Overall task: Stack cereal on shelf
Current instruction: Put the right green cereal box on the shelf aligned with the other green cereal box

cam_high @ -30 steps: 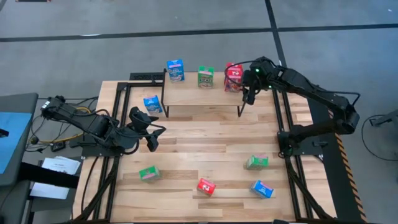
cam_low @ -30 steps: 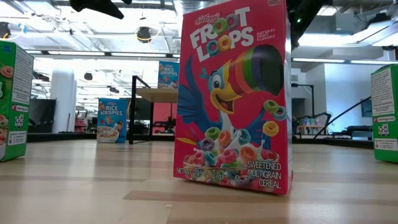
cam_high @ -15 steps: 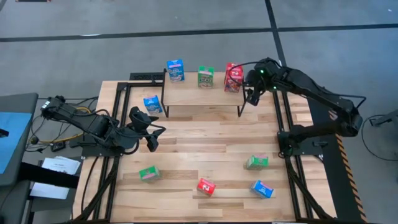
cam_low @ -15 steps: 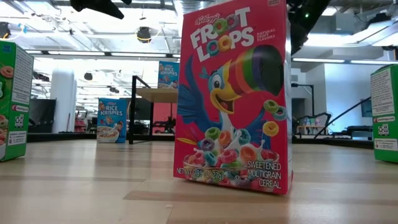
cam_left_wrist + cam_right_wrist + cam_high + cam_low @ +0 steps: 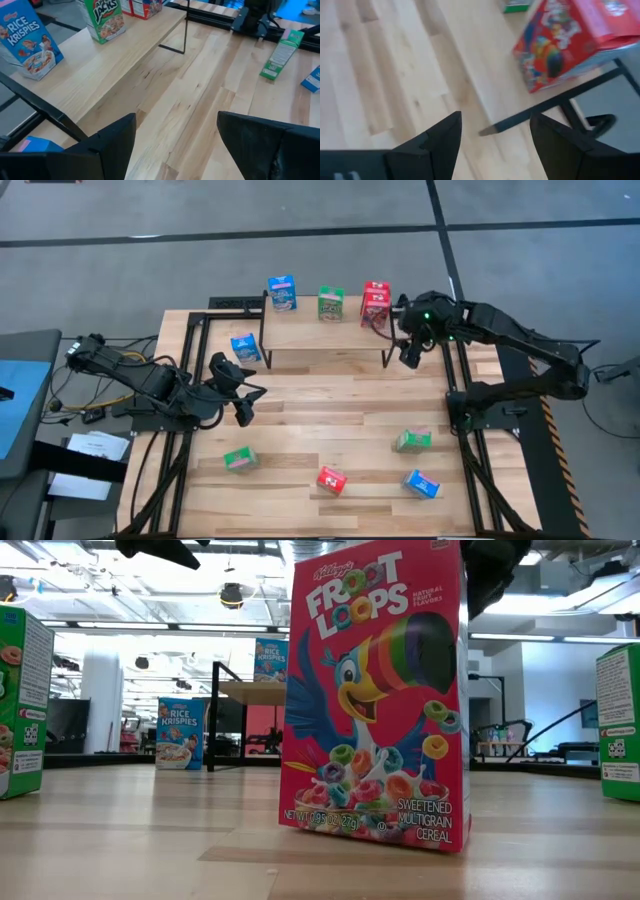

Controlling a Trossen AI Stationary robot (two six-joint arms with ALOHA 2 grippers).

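Worktop: pale plank worktop point(image 5: 320, 405) on a black frame; it carries the shelf at its far edge and the loose boxes nearer the front.
Shelf: low light-wood board on thin black metal legs point(image 5: 325, 330), set along the far edge; its raised top serves as the display row.
Left arm: dark six-joint arm lying low over the worktop's left side, waiting; left gripper point(image 5: 240, 392) has its jaws spread wide and holds nothing, as the left wrist view confirms.
Right arm: dark six-joint arm reaching to the shelf's right end; right gripper point(image 5: 409, 352) hangs just beside the shelf's right leg, jaws parted and empty, near the red boxes but apart from them.
Boxes on shelf: blue Rice Krispies carton point(image 5: 282, 293), green Apple Jacks carton point(image 5: 331, 303), two red Froot Loops cartons, one behind the other; all stand upright, long axis vertical, printed fronts facing the worktop's front, spaced in a row so that fronts read side by side.
Box beside shelf: second blue carton point(image 5: 245, 347) stands on the worktop just by the shelf's left leg, upright, not yet shelved.
Boxes at front: green carton point(image 5: 240, 459), red carton point(image 5: 332, 479), blue carton point(image 5: 421, 483), green carton point(image 5: 412, 441); they appear scattered and turned at differing angles, well apart, judged to await pickup.
Count: nine boxes visible from above.
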